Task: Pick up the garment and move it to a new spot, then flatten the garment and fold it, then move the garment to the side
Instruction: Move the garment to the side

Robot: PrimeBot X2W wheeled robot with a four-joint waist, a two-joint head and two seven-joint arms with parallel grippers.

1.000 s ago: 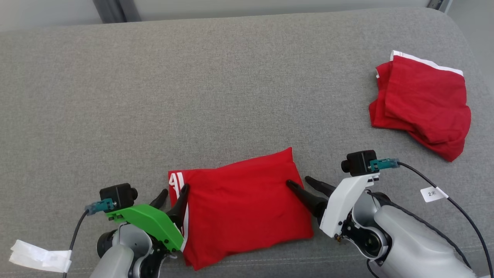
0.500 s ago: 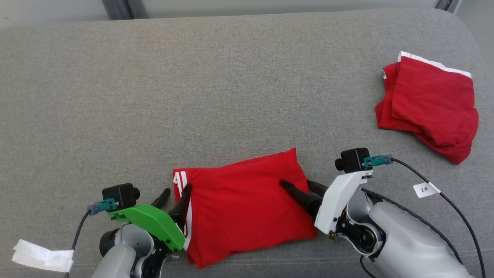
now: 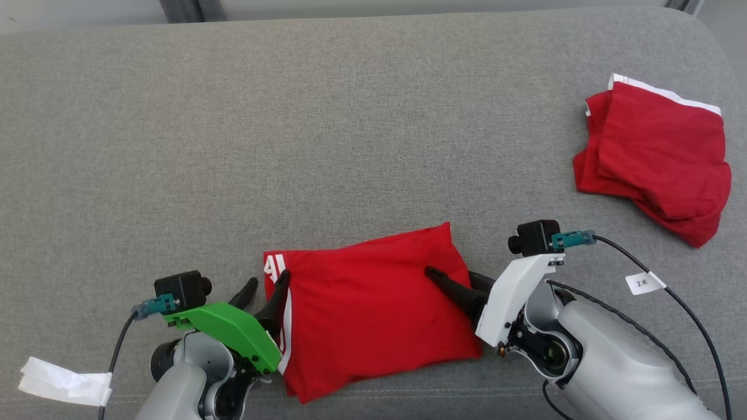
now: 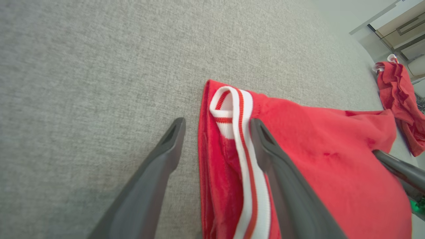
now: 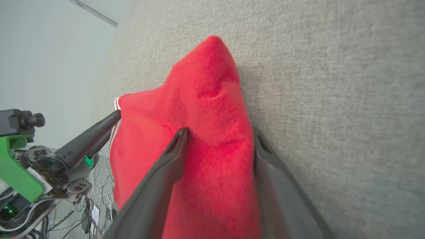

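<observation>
The garment is a folded red cloth with a white-striped hem, lying flat near the front edge of a grey cushion. My left gripper is open, straddling the striped left edge. In the left wrist view one finger rests on the cushion and the other lies on the garment by the hem; the left gripper holds nothing. My right gripper is open around the right edge. In the right wrist view the garment's red fold sits between the right gripper's spread fingers.
A second red cloth lies crumpled at the far right of the cushion, also in the left wrist view. A white paper tag hangs at the lower left. The cushion's front seam runs just below the garment.
The head camera shifted slightly, moving the whole picture right. My right gripper slid a little further left over the garment's right edge. The left gripper kept its place.
</observation>
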